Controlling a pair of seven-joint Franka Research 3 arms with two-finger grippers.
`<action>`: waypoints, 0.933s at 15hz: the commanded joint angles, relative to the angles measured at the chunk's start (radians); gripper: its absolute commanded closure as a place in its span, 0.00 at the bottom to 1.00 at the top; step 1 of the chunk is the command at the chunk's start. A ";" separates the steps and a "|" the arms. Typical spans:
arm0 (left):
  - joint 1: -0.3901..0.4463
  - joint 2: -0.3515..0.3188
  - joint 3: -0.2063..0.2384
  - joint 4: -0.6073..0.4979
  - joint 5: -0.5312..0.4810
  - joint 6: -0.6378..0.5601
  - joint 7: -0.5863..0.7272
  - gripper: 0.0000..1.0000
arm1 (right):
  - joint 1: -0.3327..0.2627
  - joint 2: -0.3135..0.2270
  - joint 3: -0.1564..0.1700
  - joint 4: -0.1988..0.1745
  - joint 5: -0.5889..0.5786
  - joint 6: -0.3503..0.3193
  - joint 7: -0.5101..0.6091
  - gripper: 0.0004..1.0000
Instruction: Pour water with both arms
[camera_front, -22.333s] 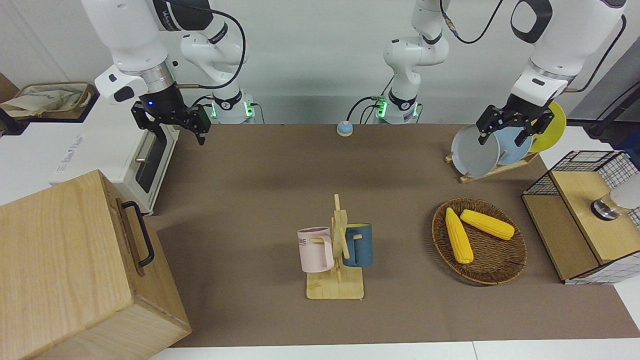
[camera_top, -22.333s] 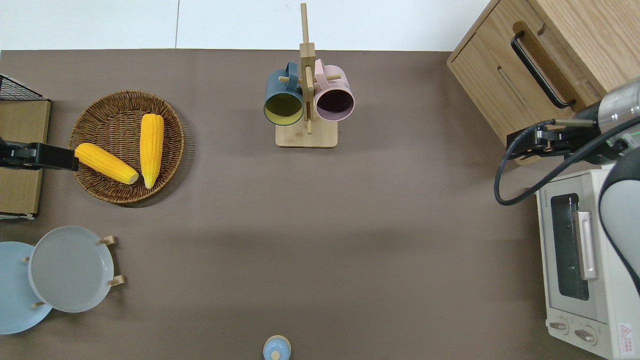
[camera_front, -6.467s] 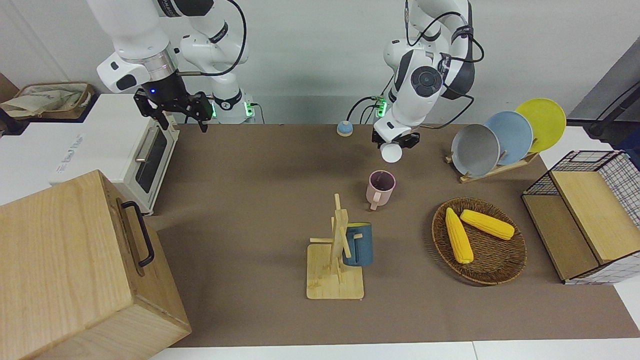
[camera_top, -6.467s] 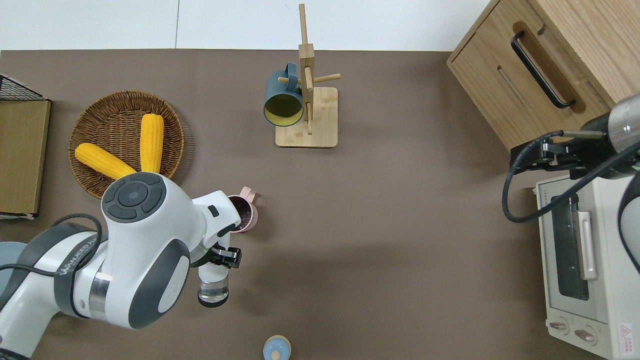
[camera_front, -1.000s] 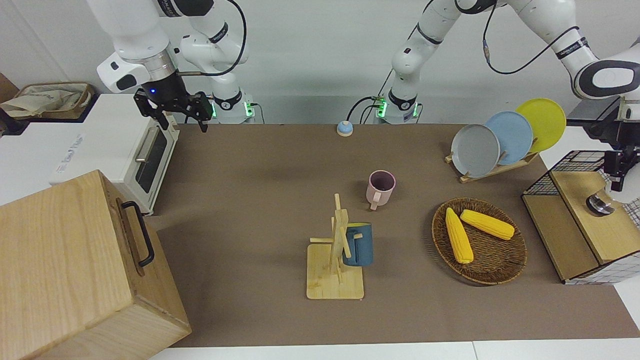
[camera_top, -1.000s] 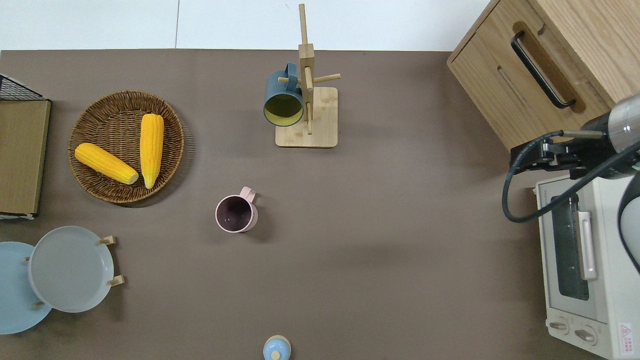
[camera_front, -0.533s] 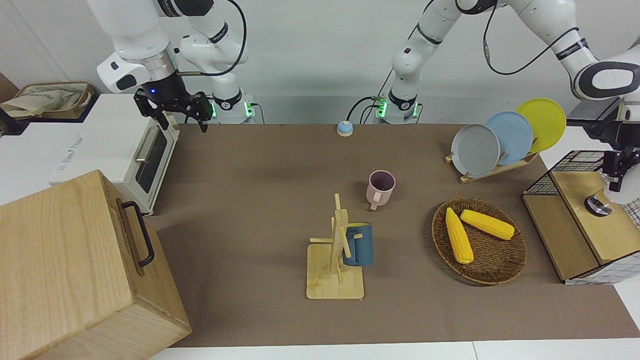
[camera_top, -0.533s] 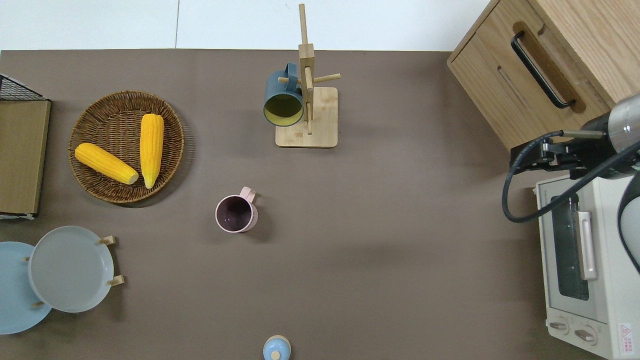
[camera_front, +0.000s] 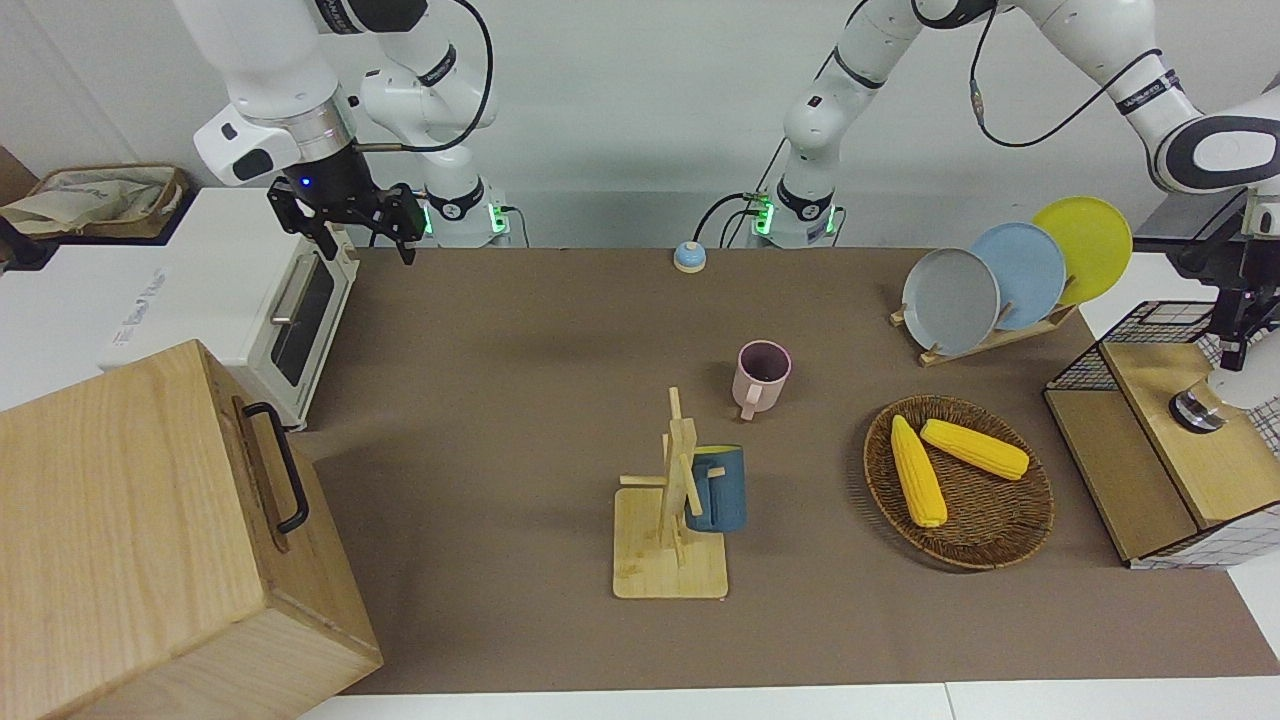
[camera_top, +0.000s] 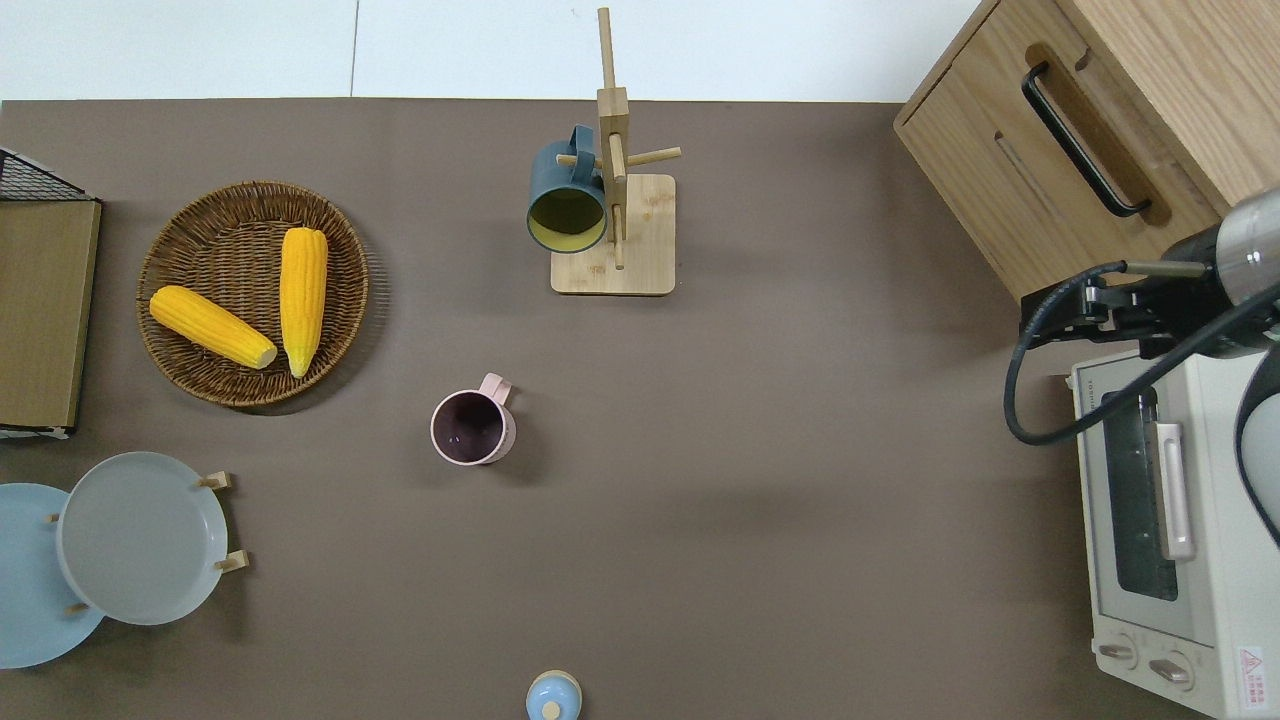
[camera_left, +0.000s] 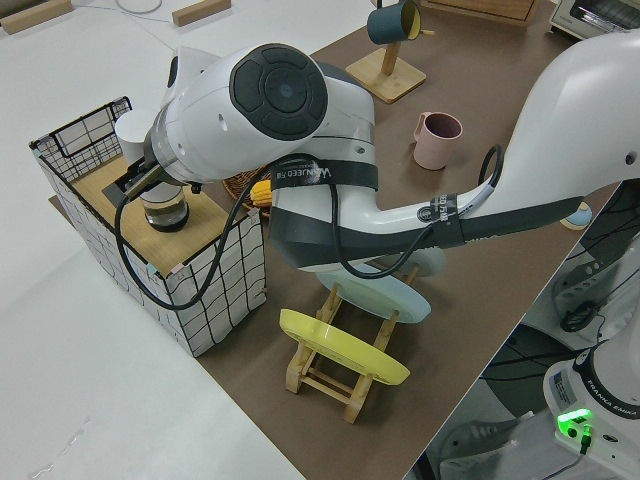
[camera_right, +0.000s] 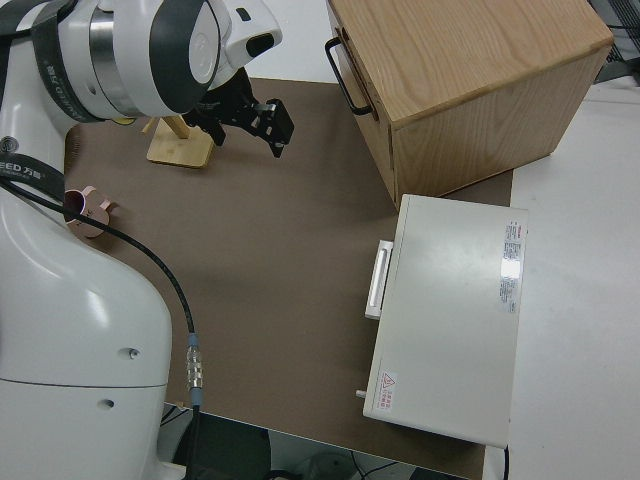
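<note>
Jaws black, arms (camera_front: 268, 75) glossy white

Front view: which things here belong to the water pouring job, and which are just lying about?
Job in hand: pink mug; clear water container on the wire-basket shelf; left end effector by it; right end effector, parked.

Lying about: blue mug on the mug tree; corn basket; plates; toaster oven; wooden box.

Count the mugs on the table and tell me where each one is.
2. The pink mug stands upright on the brown mat, nearer to the robots than the wooden mug rack. The dark blue mug hangs from a peg on that rack. None appear hidden.
</note>
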 joint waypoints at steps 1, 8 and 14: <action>0.006 -0.037 0.027 0.059 0.180 -0.210 -0.128 0.00 | -0.024 -0.018 0.017 -0.022 0.007 0.010 -0.020 0.01; -0.012 -0.072 0.017 0.153 0.390 -0.538 -0.295 0.00 | -0.024 -0.018 0.017 -0.022 0.007 0.010 -0.020 0.01; -0.012 -0.163 -0.121 0.151 0.542 -0.709 -0.508 0.00 | -0.024 -0.018 0.017 -0.022 0.007 0.010 -0.020 0.01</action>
